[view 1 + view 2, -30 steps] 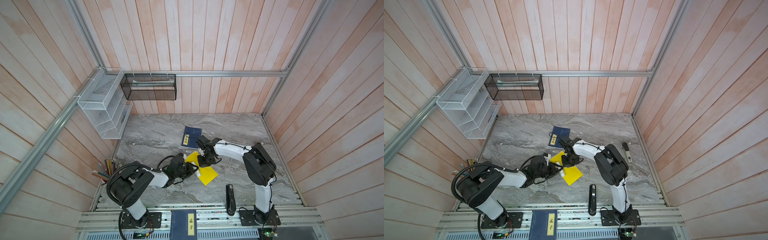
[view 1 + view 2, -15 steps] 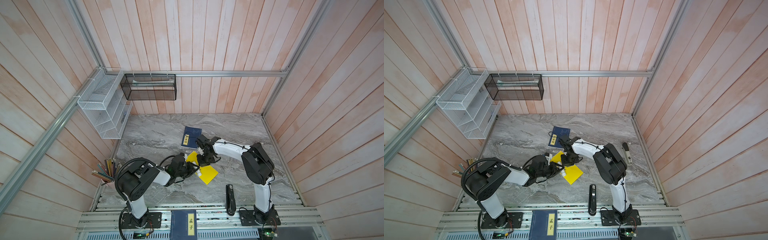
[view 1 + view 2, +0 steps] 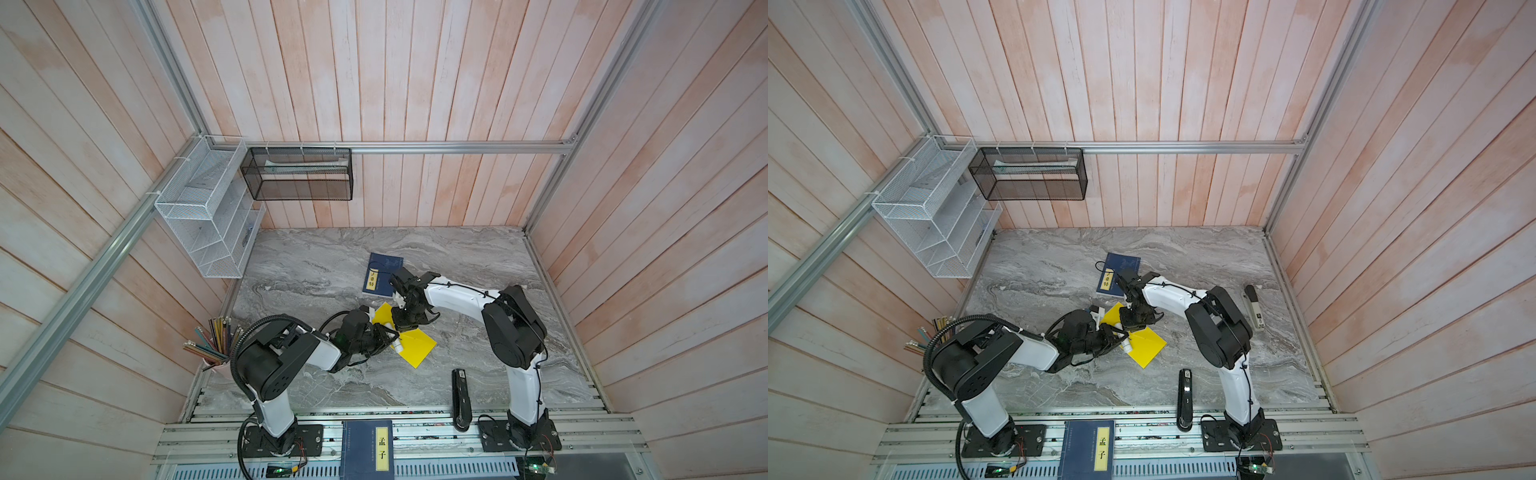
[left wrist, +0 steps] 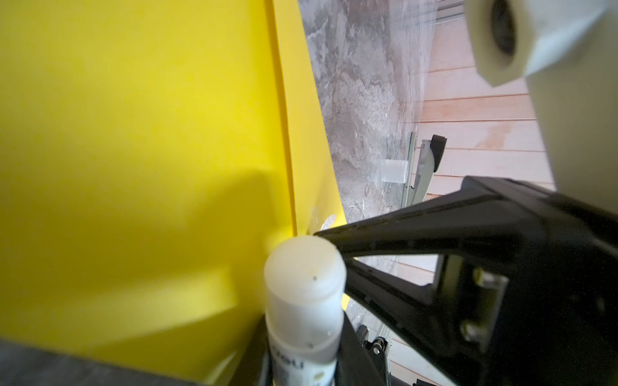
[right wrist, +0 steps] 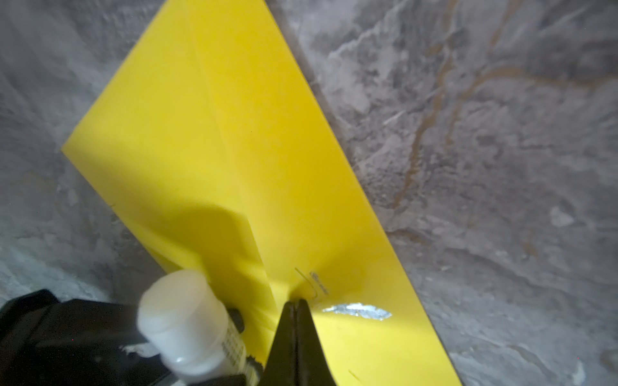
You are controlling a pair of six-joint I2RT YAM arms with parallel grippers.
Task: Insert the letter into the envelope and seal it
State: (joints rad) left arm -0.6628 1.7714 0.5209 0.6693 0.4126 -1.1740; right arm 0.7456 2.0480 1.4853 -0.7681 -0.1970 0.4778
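The yellow envelope (image 3: pixel 419 348) (image 3: pixel 1149 345) lies flat on the marble table, lengthwise in the right wrist view (image 5: pixel 234 133). The letter is hidden. My left gripper (image 3: pixel 387 337) (image 4: pixel 304 361) is shut on a white glue stick (image 3: pixel 398 344) (image 4: pixel 306 294) (image 5: pixel 187 320), whose capped end rests at the envelope's left edge. My right gripper (image 3: pixel 405 323) (image 5: pixel 296 303) is shut with nothing between its fingers, and its tips press on the envelope, which puckers there. A shiny smear (image 5: pixel 357 310) lies on the paper beside the tips.
A dark blue book (image 3: pixel 382 276) lies just behind the right gripper. A black stapler (image 3: pixel 460 399) sits near the front edge and a grey one (image 3: pixel 1254 307) at the right. A pencil cup (image 3: pixel 214 345), a white wire rack (image 3: pixel 208 208) and a black mesh basket (image 3: pixel 299 174) line the left and back.
The left arm's elbow has swung up and to the right. Both grippers have stayed on the envelope, the left still holding the glue stick.
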